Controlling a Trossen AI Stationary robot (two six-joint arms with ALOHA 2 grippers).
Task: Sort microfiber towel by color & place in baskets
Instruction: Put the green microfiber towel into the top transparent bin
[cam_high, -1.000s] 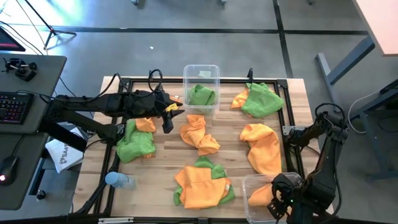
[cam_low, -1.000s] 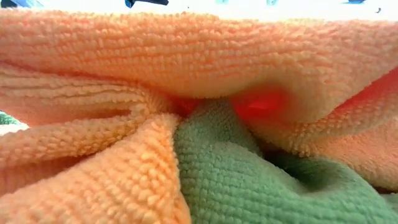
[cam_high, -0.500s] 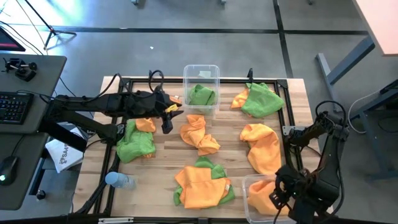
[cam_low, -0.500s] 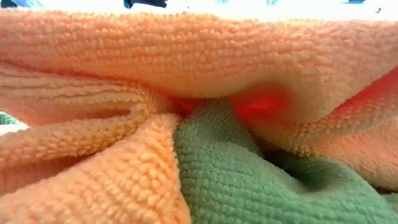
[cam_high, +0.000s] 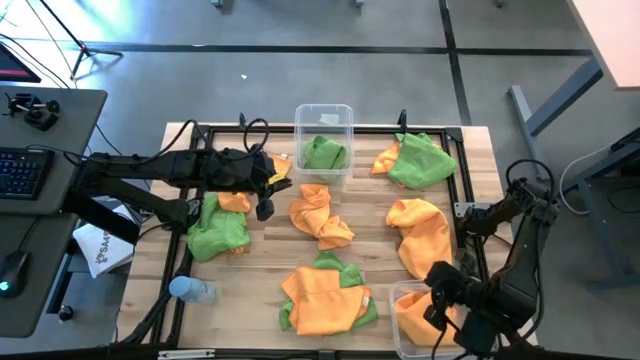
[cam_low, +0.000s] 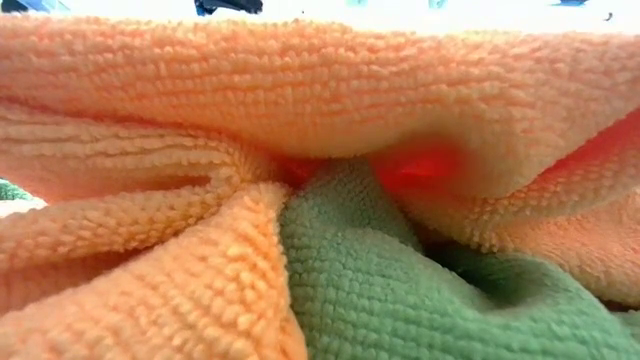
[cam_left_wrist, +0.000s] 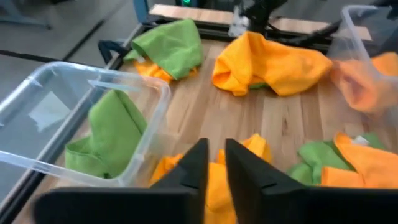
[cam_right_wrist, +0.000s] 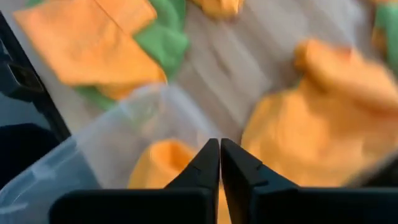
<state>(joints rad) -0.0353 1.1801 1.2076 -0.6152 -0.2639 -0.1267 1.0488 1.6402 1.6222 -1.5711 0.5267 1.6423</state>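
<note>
Orange and lime-green microfiber towels lie bunched on the wooden table: an orange one (cam_high: 320, 215) in the middle, a larger orange one (cam_high: 420, 235) to the right, and mixed heaps (cam_high: 320, 295) (cam_high: 220, 225) (cam_high: 410, 160). The far clear basket (cam_high: 323, 112) holds a green towel (cam_high: 325, 153). The near-right basket (cam_high: 400, 295) holds an orange towel (cam_high: 415, 320). My left gripper (cam_high: 264, 205) hovers left of the middle orange towel with its fingers nearly together, holding nothing. My right gripper (cam_high: 440, 300) hangs shut and empty over the near-right basket (cam_right_wrist: 112, 143).
A blue-capped bottle (cam_high: 190, 290) lies at the near-left corner and a white bag (cam_high: 100, 250) sits off the table's left edge. A black frame (cam_high: 200, 128) rims the table. The low view is filled by an orange and green towel (cam_low: 300, 120) right in front of it.
My right gripper has moved from the near edge toward the far edge and a little left, over the near-right basket, uncovering the orange towel in it. My left gripper has drifted slightly toward the table's near edge. Only the towel in that basket has shifted.
</note>
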